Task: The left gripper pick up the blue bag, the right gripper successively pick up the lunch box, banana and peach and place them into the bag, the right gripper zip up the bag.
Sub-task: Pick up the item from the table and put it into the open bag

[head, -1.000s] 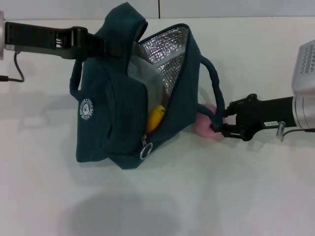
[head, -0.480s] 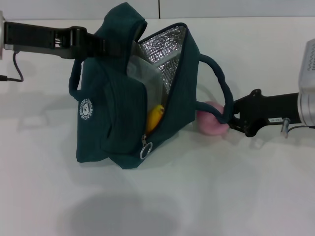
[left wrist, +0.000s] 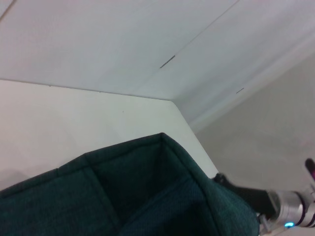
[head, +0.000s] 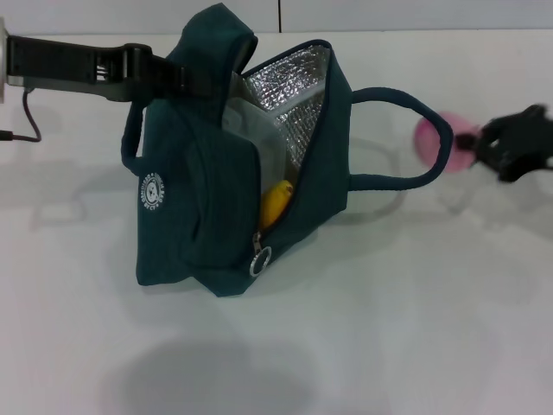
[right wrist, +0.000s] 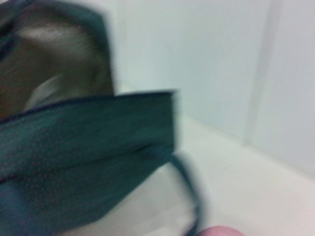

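The left hand [head: 186,79] grips the blue bag's [head: 199,216] top, mouth facing right; the right hand [head: 480,145] clamps the peach [head: 429,143] aloft.

A dark teal-blue bag [head: 199,181] with a round white logo [head: 152,193] and crinkled silver foil lining [head: 289,82] stands on a white table [head: 389,328]. A yellow banana [head: 276,201] shows inside. A black right gripper [head: 477,147] holds a pink peach [head: 429,143].

blue bag [right wrist: 88,147]: open, silver lining visible | peach [right wrist: 219,231]: pink sliver near bag's handle
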`<state>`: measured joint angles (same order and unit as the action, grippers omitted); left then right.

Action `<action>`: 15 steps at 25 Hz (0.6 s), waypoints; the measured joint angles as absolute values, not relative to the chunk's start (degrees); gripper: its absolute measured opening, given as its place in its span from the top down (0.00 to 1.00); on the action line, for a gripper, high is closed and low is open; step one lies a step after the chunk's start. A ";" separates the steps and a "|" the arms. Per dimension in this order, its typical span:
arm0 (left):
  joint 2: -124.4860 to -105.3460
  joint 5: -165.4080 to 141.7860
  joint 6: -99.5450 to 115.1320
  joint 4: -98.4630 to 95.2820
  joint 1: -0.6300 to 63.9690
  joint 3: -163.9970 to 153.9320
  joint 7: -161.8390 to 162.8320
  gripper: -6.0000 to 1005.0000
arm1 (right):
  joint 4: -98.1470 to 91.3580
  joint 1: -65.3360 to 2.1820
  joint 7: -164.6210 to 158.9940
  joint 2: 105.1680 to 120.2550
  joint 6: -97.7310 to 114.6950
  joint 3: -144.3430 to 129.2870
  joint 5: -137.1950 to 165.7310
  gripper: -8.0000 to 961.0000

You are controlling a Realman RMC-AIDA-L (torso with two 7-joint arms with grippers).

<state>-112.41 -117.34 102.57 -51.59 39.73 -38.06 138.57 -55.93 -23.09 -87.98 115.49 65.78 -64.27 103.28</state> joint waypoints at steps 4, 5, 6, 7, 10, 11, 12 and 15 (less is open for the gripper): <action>-112.41 -117.33 102.56 -51.59 39.74 -38.04 138.69 0.96 | -57.27 -21.84 -88.05 115.41 65.84 -56.58 101.02 0.93; -112.41 -117.34 102.56 -51.59 39.73 -38.01 138.69 0.96 | -57.43 -21.72 -88.04 115.36 66.21 -54.58 99.91 0.94; -112.41 -117.33 102.56 -51.59 39.73 -38.01 138.69 0.96 | -57.60 -21.68 -88.00 115.32 66.88 -52.61 98.61 0.94; -112.41 -117.33 102.56 -51.59 39.73 -38.02 138.69 0.96 | -57.68 -21.63 -87.82 115.31 68.05 -50.97 96.77 0.95; -112.41 -117.33 102.55 -51.59 39.76 -38.10 138.69 0.96 | -57.66 -21.81 -86.82 115.31 73.18 -48.38 90.22 0.95; -112.41 -117.33 102.53 -51.59 39.76 -38.09 138.70 0.96 | -57.57 -21.99 -86.54 115.30 74.64 -48.27 88.65 0.95; -112.41 -117.33 102.52 -51.59 39.77 -38.08 138.69 0.96 | -57.39 -22.36 -86.25 115.32 76.78 -48.51 86.70 0.95; -112.41 -117.33 102.48 -51.59 39.78 -37.97 138.69 0.96 | -56.03 -24.46 -86.07 115.39 82.59 -51.24 82.32 0.94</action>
